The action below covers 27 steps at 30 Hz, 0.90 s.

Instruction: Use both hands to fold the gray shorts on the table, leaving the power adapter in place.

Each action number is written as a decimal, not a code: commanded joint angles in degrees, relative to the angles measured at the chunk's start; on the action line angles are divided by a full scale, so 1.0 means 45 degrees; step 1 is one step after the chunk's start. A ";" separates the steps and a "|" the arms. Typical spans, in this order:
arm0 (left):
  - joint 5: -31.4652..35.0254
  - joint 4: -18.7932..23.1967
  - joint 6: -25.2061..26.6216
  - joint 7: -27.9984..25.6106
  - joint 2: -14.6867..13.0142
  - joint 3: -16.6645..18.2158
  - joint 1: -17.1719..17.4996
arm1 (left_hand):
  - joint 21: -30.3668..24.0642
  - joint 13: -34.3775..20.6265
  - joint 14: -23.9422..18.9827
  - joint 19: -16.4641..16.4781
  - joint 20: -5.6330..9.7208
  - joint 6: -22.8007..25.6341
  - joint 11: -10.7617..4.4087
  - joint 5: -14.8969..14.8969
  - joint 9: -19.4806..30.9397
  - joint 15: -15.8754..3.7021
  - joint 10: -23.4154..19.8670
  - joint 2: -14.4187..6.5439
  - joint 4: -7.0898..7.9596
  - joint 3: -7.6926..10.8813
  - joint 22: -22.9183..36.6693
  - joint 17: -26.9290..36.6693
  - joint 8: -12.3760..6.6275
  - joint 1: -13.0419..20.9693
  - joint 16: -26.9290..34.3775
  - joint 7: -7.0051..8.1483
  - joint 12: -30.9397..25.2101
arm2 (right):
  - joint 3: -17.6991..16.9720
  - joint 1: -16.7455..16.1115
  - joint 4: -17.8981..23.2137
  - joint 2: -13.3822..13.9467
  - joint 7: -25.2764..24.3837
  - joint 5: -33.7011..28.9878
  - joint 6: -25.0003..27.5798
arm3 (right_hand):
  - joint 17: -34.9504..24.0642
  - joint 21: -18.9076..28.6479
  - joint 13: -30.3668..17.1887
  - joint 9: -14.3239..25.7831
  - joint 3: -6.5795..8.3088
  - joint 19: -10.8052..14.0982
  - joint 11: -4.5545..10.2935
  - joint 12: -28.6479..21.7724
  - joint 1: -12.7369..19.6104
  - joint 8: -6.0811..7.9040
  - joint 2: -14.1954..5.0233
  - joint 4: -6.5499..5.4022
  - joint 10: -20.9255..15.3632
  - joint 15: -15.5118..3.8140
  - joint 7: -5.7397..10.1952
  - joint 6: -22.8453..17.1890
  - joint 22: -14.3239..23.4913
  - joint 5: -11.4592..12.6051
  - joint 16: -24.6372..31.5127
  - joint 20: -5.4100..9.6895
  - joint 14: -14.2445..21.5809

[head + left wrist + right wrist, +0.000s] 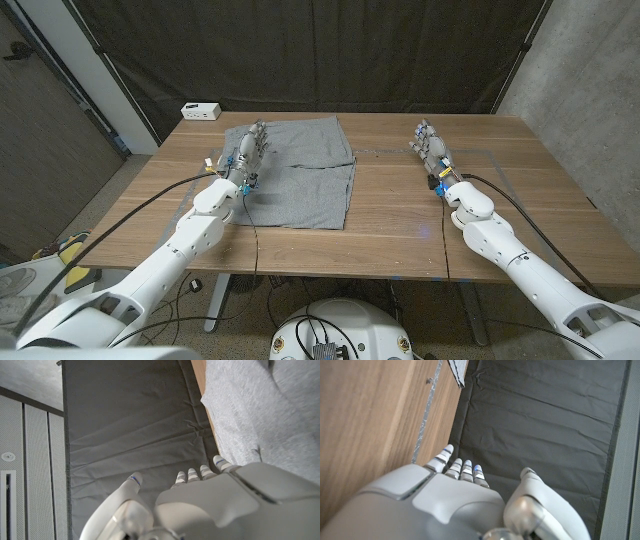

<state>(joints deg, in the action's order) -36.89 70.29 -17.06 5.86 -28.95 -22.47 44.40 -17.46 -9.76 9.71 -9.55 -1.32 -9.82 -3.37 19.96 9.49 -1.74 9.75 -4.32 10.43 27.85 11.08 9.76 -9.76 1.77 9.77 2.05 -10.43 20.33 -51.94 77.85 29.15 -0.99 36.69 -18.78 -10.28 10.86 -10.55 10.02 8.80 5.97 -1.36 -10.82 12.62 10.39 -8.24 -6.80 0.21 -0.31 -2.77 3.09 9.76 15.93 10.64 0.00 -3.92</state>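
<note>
Over the gray shorts (300, 172) hovers left hand (250, 148)

Probably a lab, black backdrop curtain (320, 50), bare concrete wall (580, 70), wooden table (400, 215)

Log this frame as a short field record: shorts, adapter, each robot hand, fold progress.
shorts: gray shorts spread flat on the table's far left part
adapter: white power adapter at the far left corner, apart from the shorts
left robot hand: left robot hand over the shorts' left edge, fingers extended, holding nothing
right robot hand: right robot hand over bare wood right of the shorts, holding nothing
fold progress: not started
</note>
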 commanded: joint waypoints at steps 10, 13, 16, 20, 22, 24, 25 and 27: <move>0.2142 0.1420 0.0689 -0.2641 0.0145 -0.0673 -0.0021 | -0.0025 -0.0070 0.3111 -0.1554 0.0010 -0.2381 -0.0093 0.0090 0.0071 -0.0006 0.2446 -0.1206 -0.0028 0.0086 0.0025 0.0036 -0.0116 -0.0001 0.0123 0.0053 -0.0131 | -0.0133 0.0470 -0.0311 0.0875 0.1251 0.0104 0.0196 | -0.0058 0.0117 -0.0057 0.0068 0.0125 0.0131 -0.0156 -0.0071 0.0125 0.0087 0.0031 0.0021 -0.0008 0.0024 -0.0014 0.0095 0.0052 0.0067 0.0058 -0.0007 -0.0108; 0.2444 0.2003 0.0771 -0.3004 -0.0225 -0.0577 0.0327 | 0.0018 -0.0069 0.3033 -0.1634 0.0009 -0.2282 -0.0090 0.0088 0.0070 -0.0002 0.2379 -0.1195 -0.0046 0.0088 0.0024 0.0030 -0.0152 0.0012 0.0146 0.0040 -0.0155 | 0.0043 0.0330 0.0373 0.1151 0.0830 -0.0358 0.0565 | -0.0055 0.0127 -0.0056 0.0068 0.0142 0.0160 -0.0140 -0.0074 0.0141 0.0086 0.0018 0.0029 -0.0017 0.0033 -0.0038 0.0097 0.0053 0.0065 0.0059 -0.0016 -0.0101; 0.2435 0.2451 0.0777 -0.3124 -0.0519 -0.0381 0.0667 | 0.0021 -0.0067 0.2836 -0.1588 -0.0012 -0.2056 -0.0097 0.0084 0.0068 0.0004 0.2114 -0.1166 -0.0087 0.0095 0.0021 0.0015 -0.0218 0.0047 0.0194 0.0048 -0.0243 | 0.0198 0.0314 0.0607 0.1290 0.0652 -0.0786 0.0592 | -0.0043 0.0143 -0.0055 0.0068 0.0183 0.0218 -0.0208 -0.0091 0.0208 0.0128 0.0012 0.0079 -0.0069 0.0158 -0.0047 -0.0020 0.0052 0.0057 0.0084 -0.0071 -0.0015; 0.2690 0.3048 0.0780 -0.3523 -0.0927 -0.0132 0.1109 | 0.0023 -0.0065 0.2560 -0.1498 -0.0122 -0.1635 -0.0125 0.0075 0.0068 0.0034 0.1768 -0.1108 -0.0170 0.0109 0.0009 -0.0009 -0.0317 0.0129 0.0227 0.0120 -0.0331 | 0.0242 0.0083 0.1066 0.1356 0.0175 -0.1196 0.0521 | -0.0010 0.0159 -0.0052 0.0069 0.0316 0.0319 -0.0333 -0.0132 0.0493 0.0182 0.0024 0.0300 -0.0217 0.0431 -0.0140 -0.0222 0.0048 0.0030 0.0139 -0.0326 0.0239; 0.2856 0.3302 0.0778 -0.3754 -0.1098 -0.0012 0.1299 | 0.0029 -0.0065 0.2476 -0.1473 -0.0128 -0.1463 -0.0116 0.0070 0.0069 0.0064 0.1675 -0.1083 -0.0206 0.0116 0.0004 -0.0017 -0.0351 0.0167 0.0229 0.0156 -0.0346 | 0.0274 -0.0069 0.1430 0.1423 -0.0480 -0.1677 0.0675 | -0.0005 0.0166 -0.0052 0.0070 0.0355 0.0353 -0.0368 -0.0154 0.0574 0.0185 0.0024 0.0363 -0.0291 0.0445 -0.0145 -0.0248 0.0048 0.0018 0.0141 -0.0367 0.0278; 0.3145 0.3525 0.0788 -0.4051 -0.1268 0.0081 0.1451 | 0.0039 -0.0066 0.2230 -0.1415 -0.0158 -0.1276 -0.0109 0.0053 0.0069 0.0102 0.1438 -0.1028 -0.0276 0.0125 -0.0005 -0.0027 -0.0350 0.0246 0.0255 0.0191 -0.0389 | 0.0300 -0.0104 0.1570 0.1445 -0.0408 -0.1611 0.0766 | 0.0001 0.0175 -0.0051 0.0070 0.0407 0.0402 -0.0386 -0.0168 0.0694 0.0201 0.0034 0.0458 -0.0362 0.0500 -0.0118 -0.0323 0.0048 -0.0003 0.0160 -0.0424 0.0378; 0.3258 0.3604 0.0785 -0.4137 -0.1349 0.0120 0.1507 | 0.0041 -0.0066 0.2170 -0.1405 -0.0167 -0.1240 -0.0115 0.0049 0.0069 0.0128 0.1409 -0.1012 -0.0292 0.0124 -0.0007 -0.0029 -0.0351 0.0261 0.0265 0.0207 -0.0391 | 0.0357 -0.0148 0.1771 0.1511 -0.0864 -0.2047 0.0908 | 0.0003 0.0174 -0.0051 0.0070 0.0420 0.0406 -0.0380 -0.0170 0.0724 0.0199 0.0036 0.0482 -0.0374 0.0510 -0.0125 -0.0328 0.0048 -0.0009 0.0157 -0.0438 0.0384; 0.3432 0.3729 0.0813 -0.4256 -0.1500 0.0198 0.1588 | 0.0023 -0.0068 0.1921 -0.1283 -0.0240 -0.1005 -0.0112 0.0029 0.0070 0.0187 0.1171 -0.0937 -0.0370 0.0121 -0.0015 -0.0035 -0.0379 0.0339 0.0292 0.0252 -0.0439 | 0.0464 -0.0122 0.1936 0.1590 -0.0985 -0.2337 0.1037 | 0.0005 0.0175 -0.0051 0.0070 0.0443 0.0421 -0.0390 -0.0172 0.0776 0.0198 0.0040 0.0524 -0.0396 0.0538 -0.0128 -0.0341 0.0048 -0.0019 0.0158 -0.0463 0.0410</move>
<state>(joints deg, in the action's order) -25.45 81.75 -13.84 -8.42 -32.13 -23.54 48.03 -17.46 -9.86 9.91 -9.83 -1.67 -10.00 -3.57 19.96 9.60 -1.52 9.95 -4.85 9.49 28.32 10.92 9.59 -10.85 2.35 10.61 2.68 -11.76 21.02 -51.33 81.35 34.55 0.28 32.47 -16.68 -10.12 11.31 -10.54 10.29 10.62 7.65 -2.97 -11.26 15.13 11.05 -8.15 -4.98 -1.25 1.86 -3.06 2.14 9.74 15.92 11.08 -1.69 -2.36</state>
